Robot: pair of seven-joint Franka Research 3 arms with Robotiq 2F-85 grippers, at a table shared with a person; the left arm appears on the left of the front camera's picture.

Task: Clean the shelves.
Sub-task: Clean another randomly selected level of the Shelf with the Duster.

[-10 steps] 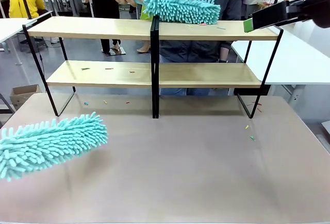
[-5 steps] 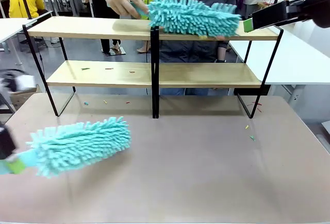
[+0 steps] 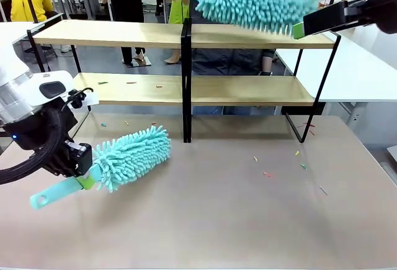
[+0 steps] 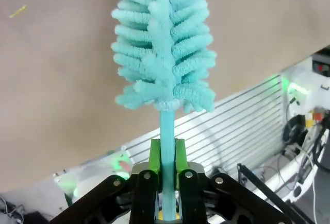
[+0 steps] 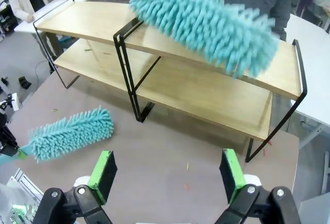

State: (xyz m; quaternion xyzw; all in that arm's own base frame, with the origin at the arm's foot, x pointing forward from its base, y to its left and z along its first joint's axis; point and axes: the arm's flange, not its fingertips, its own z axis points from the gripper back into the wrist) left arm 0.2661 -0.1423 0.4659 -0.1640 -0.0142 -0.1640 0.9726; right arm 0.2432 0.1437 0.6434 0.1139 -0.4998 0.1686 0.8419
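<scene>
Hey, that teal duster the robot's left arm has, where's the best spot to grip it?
Its thin handle, just behind the head, coming from the tail end, as the left gripper does now. The fluffy head is soft and bulky, so it would probably squash and slip.

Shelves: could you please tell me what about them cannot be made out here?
- Right wrist view: the person's duster, motion-blurred, covers part of the shelves' top board.
- Front view: scraps on the lower left board are too small to identify.
- Front view: the centre post hides where the boards meet.
</scene>
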